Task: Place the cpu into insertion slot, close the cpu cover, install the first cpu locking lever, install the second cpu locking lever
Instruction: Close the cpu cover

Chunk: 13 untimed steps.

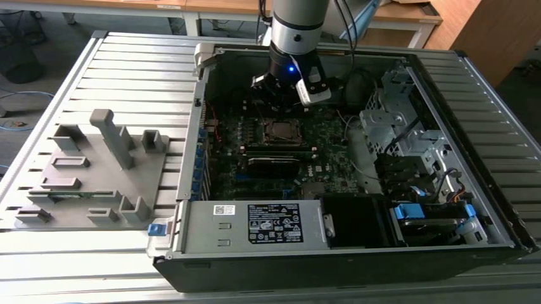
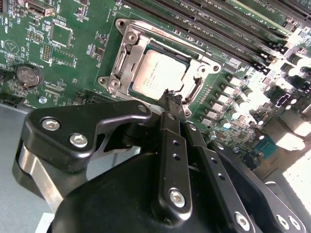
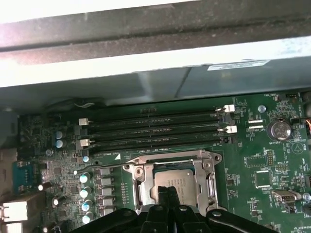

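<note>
My exterior view looks down from high and well back on the whole open computer case [image 1: 338, 269] on the slatted counter [image 1: 127, 69]. Both wrist views sit close over the circuit board [image 2: 73, 58], peering past the pincer [image 2: 170, 97] at differing angles; all three share the chip socket [image 1: 282, 131].

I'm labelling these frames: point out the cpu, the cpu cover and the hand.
the cpu [image 2: 154, 74], second wrist view, middle of its metal top.
the cpu cover [image 2: 129, 58], second wrist view, side bar of its frame.
the hand [image 2: 170, 98], second wrist view, between its fingertips.
</note>
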Tool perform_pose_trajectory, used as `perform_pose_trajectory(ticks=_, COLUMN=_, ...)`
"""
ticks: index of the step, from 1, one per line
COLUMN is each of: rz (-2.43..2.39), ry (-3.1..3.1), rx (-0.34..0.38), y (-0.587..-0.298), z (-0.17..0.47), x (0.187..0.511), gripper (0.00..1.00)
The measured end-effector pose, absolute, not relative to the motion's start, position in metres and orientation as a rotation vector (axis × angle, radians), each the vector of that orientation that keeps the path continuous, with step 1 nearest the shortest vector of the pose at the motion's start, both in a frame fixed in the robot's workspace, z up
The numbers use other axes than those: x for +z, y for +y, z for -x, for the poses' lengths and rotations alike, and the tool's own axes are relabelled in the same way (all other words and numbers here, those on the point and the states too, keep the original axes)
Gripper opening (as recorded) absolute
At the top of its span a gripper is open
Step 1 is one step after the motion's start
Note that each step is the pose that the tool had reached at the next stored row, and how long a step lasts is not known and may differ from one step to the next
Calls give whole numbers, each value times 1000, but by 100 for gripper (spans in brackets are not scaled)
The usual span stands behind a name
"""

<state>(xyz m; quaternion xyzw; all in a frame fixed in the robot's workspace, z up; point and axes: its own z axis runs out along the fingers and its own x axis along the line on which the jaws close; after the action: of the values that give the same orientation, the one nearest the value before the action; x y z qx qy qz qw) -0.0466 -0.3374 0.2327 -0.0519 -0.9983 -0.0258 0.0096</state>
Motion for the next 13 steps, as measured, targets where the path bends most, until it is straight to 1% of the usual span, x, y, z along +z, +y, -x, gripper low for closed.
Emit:
perform_pose_trajectory(ticks=8, rz=155, ry=-3117, rx=-81, y=-337, z=47, x=233, gripper=11)
perform_pose_trajectory(ticks=13, rz=65, ry=-3119, rx=-80, y=-337, z=47, x=233, gripper=11)
